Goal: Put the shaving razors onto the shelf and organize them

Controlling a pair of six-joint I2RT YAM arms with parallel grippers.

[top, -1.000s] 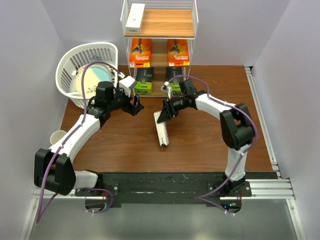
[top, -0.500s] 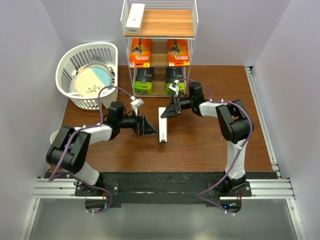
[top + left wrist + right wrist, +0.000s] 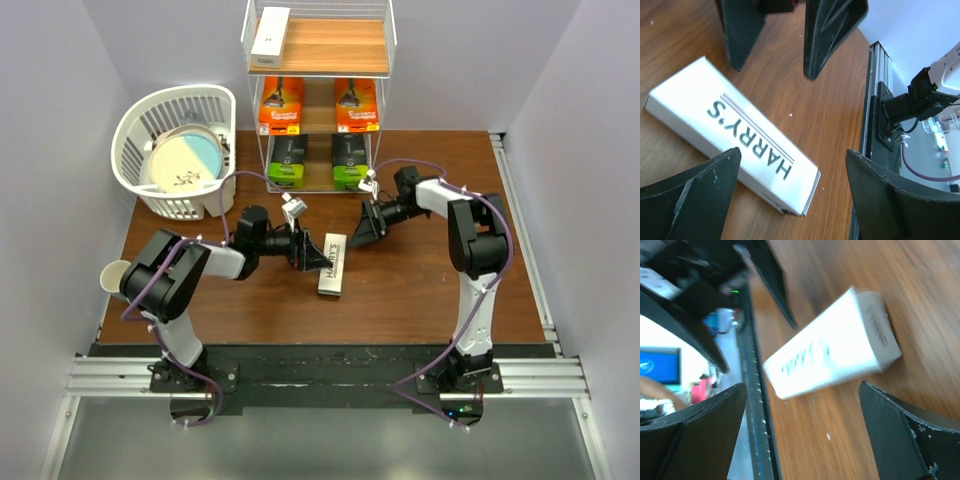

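The brown wood-grain counter point(image 3: 835, 100) looks smooth with a faint sheen, and the long white HARRY'S box point(image 3: 735, 145) on it is matt, smooth card. The tall shelf point(image 3: 335, 45) pairs white-coated wire with satin brown wooden boards; the white slatted basket point(image 3: 130, 125) looks like moulded plastic.

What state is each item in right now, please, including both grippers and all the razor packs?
HARRY'S box: lying flat on the table, label up, not gripped.
left gripper: open, beside the box.
right gripper: open, holding nothing.
white box: lying flat on the top tier of the shelf.
orange boxes: side by side on the middle tier.
black-and-lime packs: side by side on the bottom tier.
white basket: holding a plate.
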